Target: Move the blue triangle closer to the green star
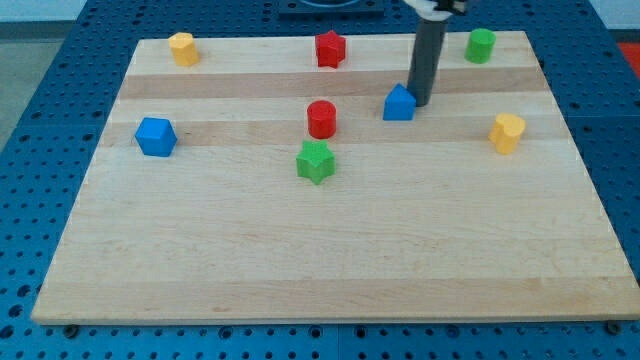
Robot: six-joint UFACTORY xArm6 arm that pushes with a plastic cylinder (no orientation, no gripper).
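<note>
The blue triangle (399, 103) lies on the wooden board a little right of centre, in the upper half. The green star (315, 161) lies near the board's middle, down and to the left of the blue triangle. A red cylinder (321, 119) stands between them, just above the star. My tip (420, 103) sits right beside the blue triangle, on its right side, touching or nearly touching it. The dark rod rises from there to the view's top.
A blue cube (156, 136) is at the left. A yellow block (182, 48) is at the top left, a red block (330, 48) at top centre, a green cylinder (480, 45) at top right, a yellow block (507, 132) at the right.
</note>
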